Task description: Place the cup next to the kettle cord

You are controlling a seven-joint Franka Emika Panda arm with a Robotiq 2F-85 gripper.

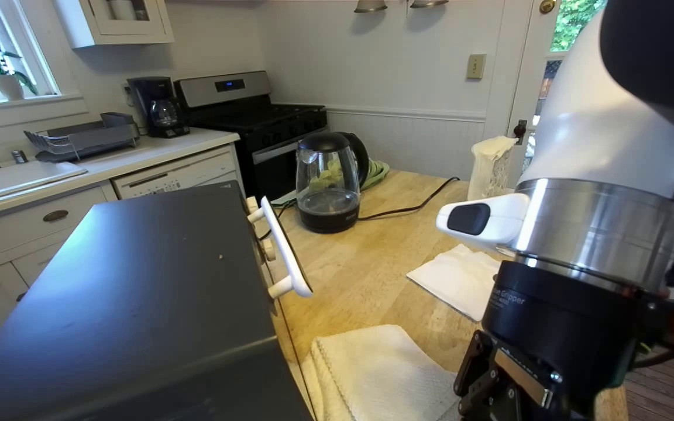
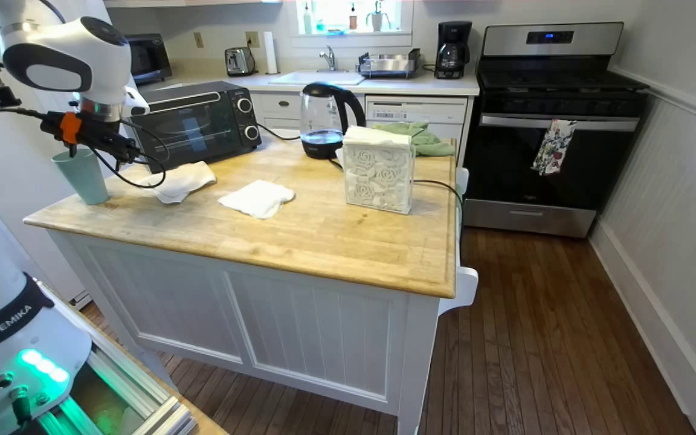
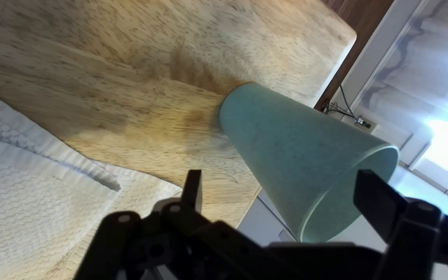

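One cup [image 3: 282, 149], pale blue-green, upright, set near the folded towel [image 3: 25, 210] but apart from it, on the side away from the kettle cord [image 1: 398, 210]; long axis vertical, slanting across the wrist view, rim end nearest the sole gripper [image 3: 280, 182], whose fingers are spread, pinching nothing. Grasp judged to turn on squaring those fingers across the slant, heading away from the towel. Hard to make out: whether the fingertip overlapping the cup's mouth is inside or merely in front; in an exterior view, the napkin holder [image 2: 378, 172] hides part of the cord.
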